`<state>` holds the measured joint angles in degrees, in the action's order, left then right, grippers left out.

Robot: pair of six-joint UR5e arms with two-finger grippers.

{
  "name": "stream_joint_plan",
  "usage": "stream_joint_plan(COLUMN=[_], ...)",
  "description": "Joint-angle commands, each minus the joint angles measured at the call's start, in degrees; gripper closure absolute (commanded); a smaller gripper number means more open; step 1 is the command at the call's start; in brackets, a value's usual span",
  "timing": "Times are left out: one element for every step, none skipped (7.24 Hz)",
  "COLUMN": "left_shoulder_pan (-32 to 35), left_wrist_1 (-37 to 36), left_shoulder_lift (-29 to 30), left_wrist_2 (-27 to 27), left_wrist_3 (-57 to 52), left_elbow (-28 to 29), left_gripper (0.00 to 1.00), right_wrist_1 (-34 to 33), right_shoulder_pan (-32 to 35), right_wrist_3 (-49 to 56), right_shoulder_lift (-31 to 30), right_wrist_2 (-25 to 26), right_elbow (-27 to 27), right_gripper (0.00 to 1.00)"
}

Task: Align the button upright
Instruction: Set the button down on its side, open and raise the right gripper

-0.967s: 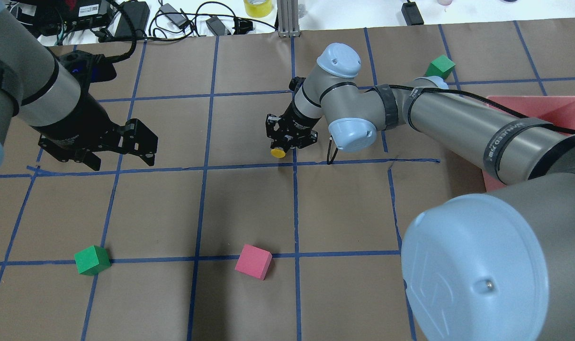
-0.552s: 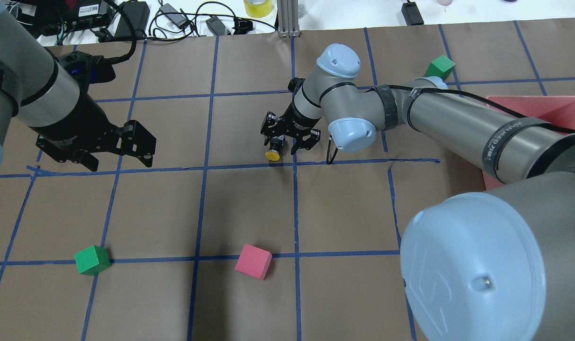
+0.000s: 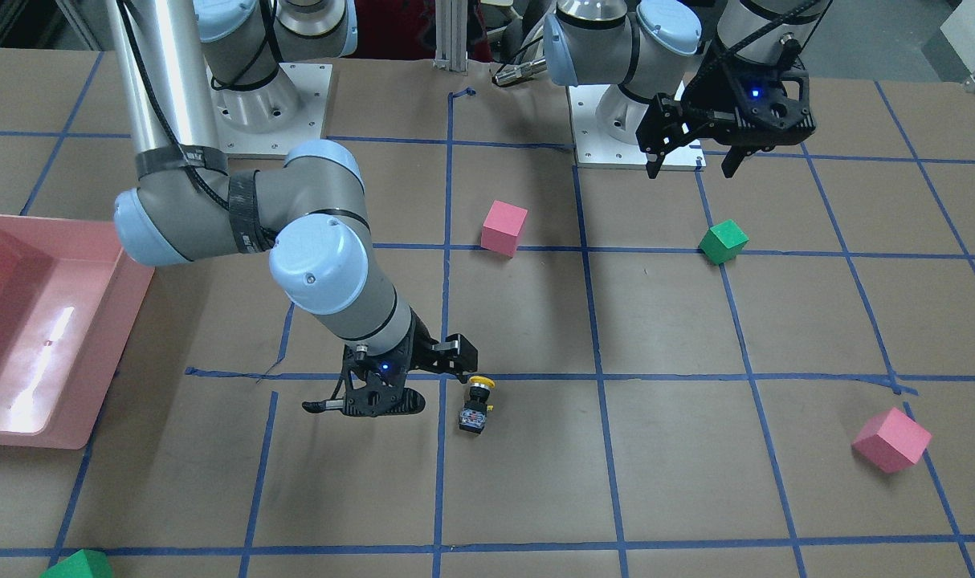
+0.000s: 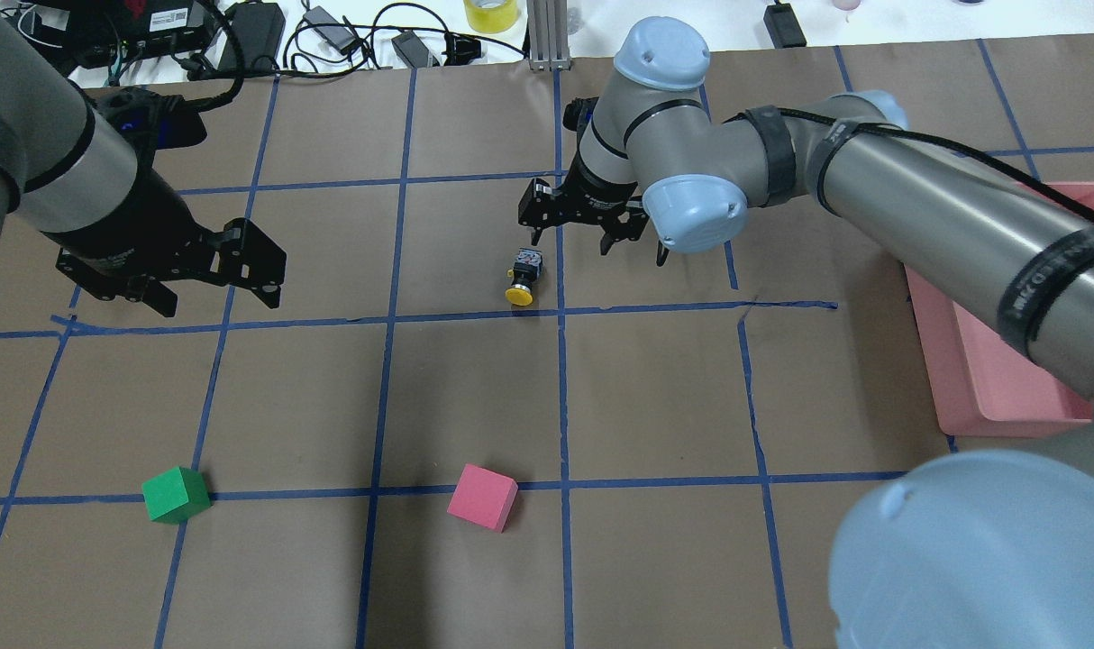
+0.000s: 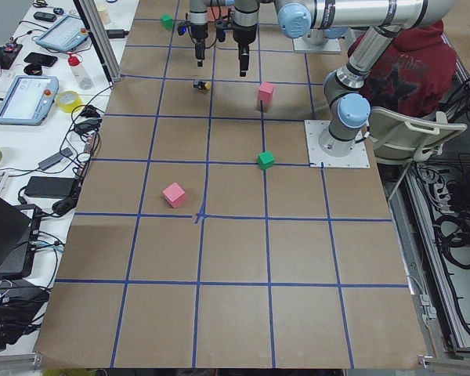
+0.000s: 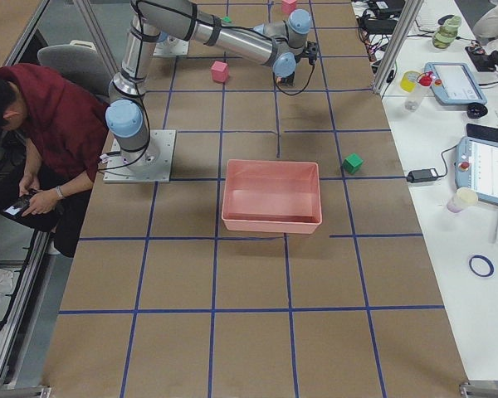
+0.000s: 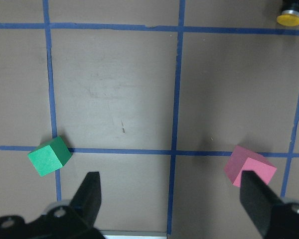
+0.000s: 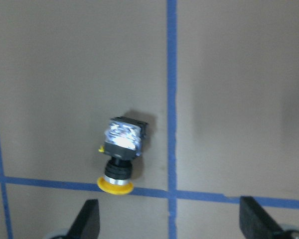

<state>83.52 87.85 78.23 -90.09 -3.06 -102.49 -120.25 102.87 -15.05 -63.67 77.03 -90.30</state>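
The button lies on its side on the brown paper, its yellow cap toward the robot and its black-grey base away from it. It also shows in the front view, the right wrist view and, at the top right edge, the left wrist view. My right gripper is open and empty, hovering just beyond the button without touching it; it also shows in the front view. My left gripper is open and empty, far to the left above the table.
A pink bin stands at the right edge. A green cube and a pink cube sit on the near side. Another pink cube and a green cube lie on the far side. Cables lie along the far edge.
My right gripper opened, let go of the button and drew up and away from it. The button stays on the table on its side. My left gripper drifted slightly left.
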Motion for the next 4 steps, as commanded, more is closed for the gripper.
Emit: stream_joint_plan(left_shoulder_pan=[-1.52, -1.52, -1.17, -0.91], left_wrist_1=[0.12, -0.4, -2.23, -8.08], left_shoulder_lift=[0.08, 0.08, 0.08, -0.01], left_wrist_2=[0.0, 0.35, 0.7, 0.97], left_wrist_3=[-0.54, -1.76, -1.6, -0.99], left_elbow=[0.45, -0.16, -0.51, -3.04], left_gripper=[0.0, 0.0, 0.0, 0.0], right_wrist_1=[6.59, 14.61, 19.74, 21.53], right_shoulder_pan=[-4.48, -8.34, -11.86, -14.34], right_wrist_3=[1.69, 2.39, 5.27, 6.6], right_shoulder_lift=[-7.23, -11.35, -15.39, -17.08], right_wrist_2=[11.35, 12.0, 12.09, 12.18], right_elbow=[-0.05, -0.05, 1.08, 0.83], right_gripper=[0.0, 0.0, 0.0, 0.0])
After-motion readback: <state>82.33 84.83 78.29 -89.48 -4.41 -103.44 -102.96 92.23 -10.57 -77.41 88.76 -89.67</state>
